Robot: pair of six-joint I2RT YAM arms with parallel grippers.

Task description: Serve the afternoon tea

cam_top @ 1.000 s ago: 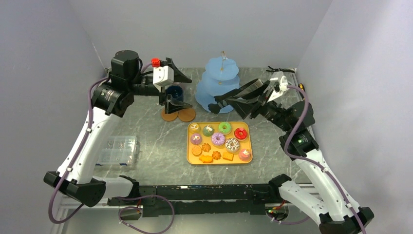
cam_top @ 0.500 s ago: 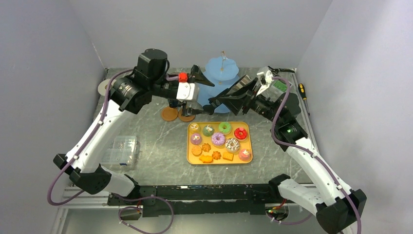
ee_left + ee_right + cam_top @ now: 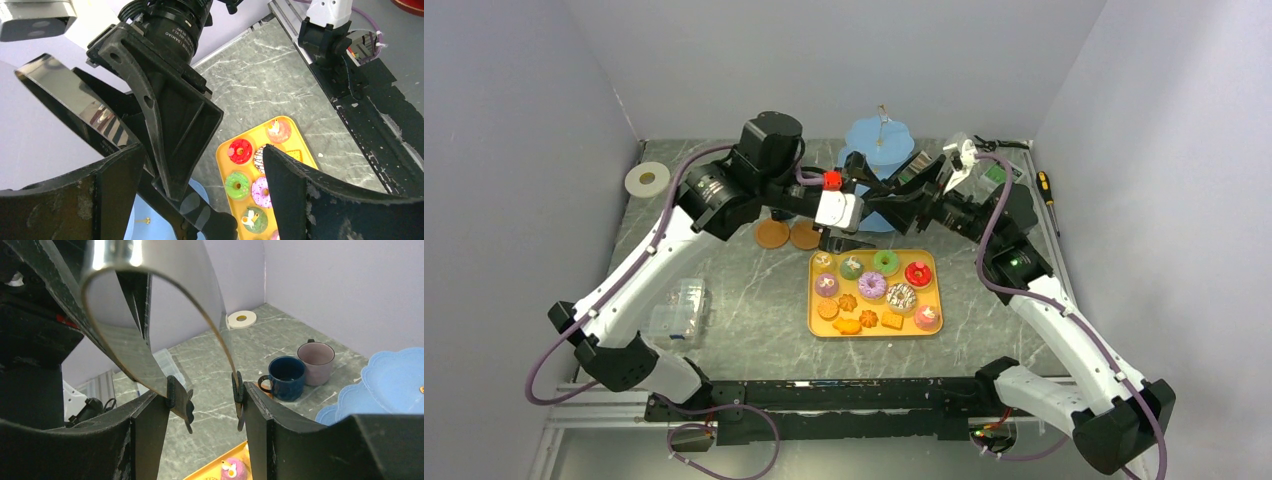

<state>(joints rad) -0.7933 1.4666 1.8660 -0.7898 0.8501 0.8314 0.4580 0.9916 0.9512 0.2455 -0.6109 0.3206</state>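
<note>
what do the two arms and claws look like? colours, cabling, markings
Both arms: white curved shells, black joint housings and bases, a mauve cable looped along each. The left arm has a red cap beside a white camera block at its wrist; the right arm shows a green light. The left claw and right claw each have two broad, black, wedge-shaped fingers, scuffed.

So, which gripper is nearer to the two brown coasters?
Left. The left gripper is just right of the coasters; the right gripper, holding tongs, is farther right, in front of the blue stand.
</note>
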